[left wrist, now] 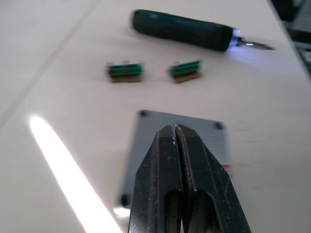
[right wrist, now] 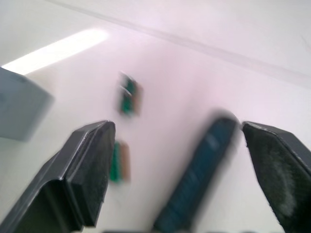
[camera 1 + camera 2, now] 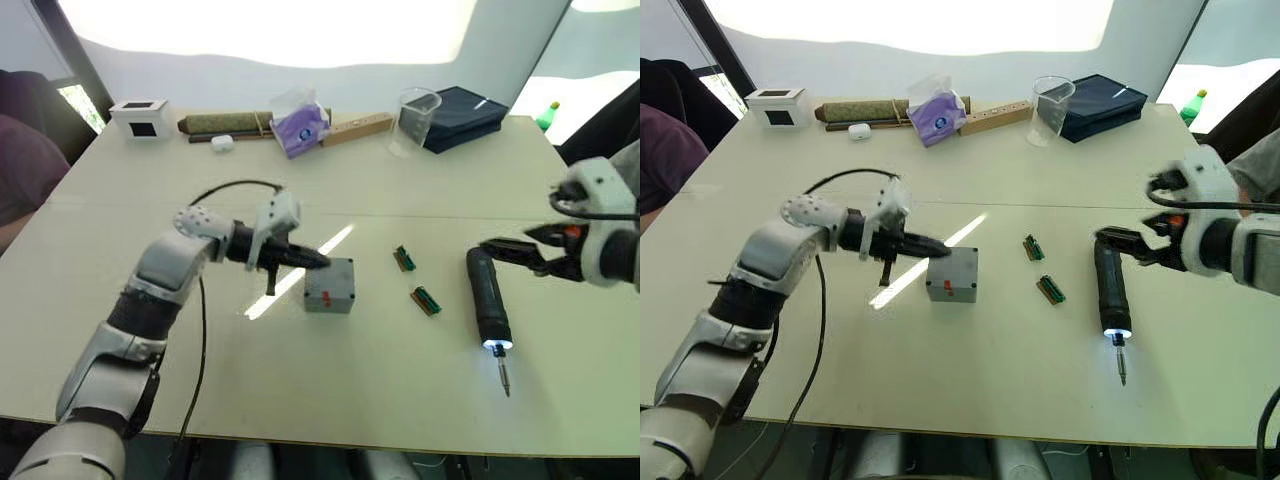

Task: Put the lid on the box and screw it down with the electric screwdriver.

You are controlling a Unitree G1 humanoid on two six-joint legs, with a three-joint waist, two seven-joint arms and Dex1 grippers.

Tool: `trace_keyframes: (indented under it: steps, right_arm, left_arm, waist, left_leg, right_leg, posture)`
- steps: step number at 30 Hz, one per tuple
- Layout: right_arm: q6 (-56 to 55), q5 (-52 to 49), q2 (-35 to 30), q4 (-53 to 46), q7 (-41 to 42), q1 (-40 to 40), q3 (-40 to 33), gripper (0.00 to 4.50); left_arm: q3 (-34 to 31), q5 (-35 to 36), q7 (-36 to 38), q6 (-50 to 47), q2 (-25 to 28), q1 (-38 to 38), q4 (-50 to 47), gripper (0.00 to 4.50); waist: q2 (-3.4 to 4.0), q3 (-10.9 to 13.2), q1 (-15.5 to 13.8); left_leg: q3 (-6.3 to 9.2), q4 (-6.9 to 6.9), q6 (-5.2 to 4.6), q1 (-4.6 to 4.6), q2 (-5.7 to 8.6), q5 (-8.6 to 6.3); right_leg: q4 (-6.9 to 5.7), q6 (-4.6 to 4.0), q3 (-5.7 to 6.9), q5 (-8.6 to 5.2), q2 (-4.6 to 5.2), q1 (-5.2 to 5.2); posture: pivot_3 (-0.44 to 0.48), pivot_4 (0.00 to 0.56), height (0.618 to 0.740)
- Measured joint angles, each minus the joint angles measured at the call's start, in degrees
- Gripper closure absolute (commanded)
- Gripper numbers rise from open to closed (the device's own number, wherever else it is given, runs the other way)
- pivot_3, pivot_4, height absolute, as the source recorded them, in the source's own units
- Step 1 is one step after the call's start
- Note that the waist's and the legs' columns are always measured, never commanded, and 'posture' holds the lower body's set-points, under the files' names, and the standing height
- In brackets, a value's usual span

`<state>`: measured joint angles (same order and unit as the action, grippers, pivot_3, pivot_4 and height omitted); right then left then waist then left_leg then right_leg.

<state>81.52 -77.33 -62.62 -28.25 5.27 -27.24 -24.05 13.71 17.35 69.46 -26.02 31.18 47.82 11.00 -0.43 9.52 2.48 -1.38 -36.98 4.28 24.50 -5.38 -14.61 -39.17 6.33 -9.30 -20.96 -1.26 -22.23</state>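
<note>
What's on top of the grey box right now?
A flat grey lid with corner screw holes sits on the small grey box. The left claw, shut, is over its back left corner. The box's inside is covered; whether screws are in cannot be told.

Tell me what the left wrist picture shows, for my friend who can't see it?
The left claw, its two black fingers pressed shut, sits over the grey lid on the box. Beyond it on the pale table lie two small green circuit boards and the electric screwdriver, its tip lit.
</note>
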Motion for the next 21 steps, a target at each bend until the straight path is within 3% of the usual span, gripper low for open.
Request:
trace_keyframes:
  steps: [3, 7, 14, 21]
  right_arm:
    - [-8.01, 3.62, 7.18, -9.97, 7.10, 5.65, 8.13, 0.07]
    - [-14.33, 13.35, 9.27, -15.96, 12.22, 10.21, 21.09, 0.07]
    - [-23.44, 29.84, 13.66, -11.73, 15.72, 11.43, 33.24, 0.07]
    - [-25.80, 37.18, 18.78, -8.39, 17.55, 10.78, 37.51, 0.07]
  left_arm:
    - [0.45, -3.77, -3.30, 3.21, -0.72, -0.46, 3.15, 4.50]
    - [1.32, -6.66, -3.34, 4.22, 2.26, -4.91, 2.99, 4.50]
    - [1.11, -6.61, -3.79, 0.91, 4.07, -14.27, -4.81, 4.50]
    - [1.39, -6.72, -5.09, -2.25, 2.38, -15.87, -8.94, 4.50]
  waist:
    - [-0.08, -0.02, -0.12]
    - [-0.06, -0.01, 0.05]
    - [-0.08, -0.02, -0.01]
    - [-0.08, -0.02, -0.18]
  left_leg:
    - [0.02, -0.08, 0.06, 0.15, 0.00, 0.03]
    - [0.01, -0.22, 0.27, 0.38, -0.01, 0.15]
    - [0.04, -0.33, 0.18, 0.28, -0.01, 0.10]
    - [0.08, -0.36, 0.31, 0.28, 0.00, 0.17]
  right_leg:
    - [0.06, 0.00, 0.04, 0.00, 0.03, -0.03]
    - [-0.05, 0.01, 0.04, 0.01, 0.08, -0.30]
    - [-0.19, 0.01, 0.09, 0.01, 0.08, -0.17]
    - [-0.23, 0.01, 0.13, 0.01, 0.07, -0.15]
  posture:
    - [0.000, 0.150, 0.739]
    - [0.000, 0.150, 0.739]
    - [0.000, 0.150, 0.739]
    - [0.000, 0.150, 0.739]
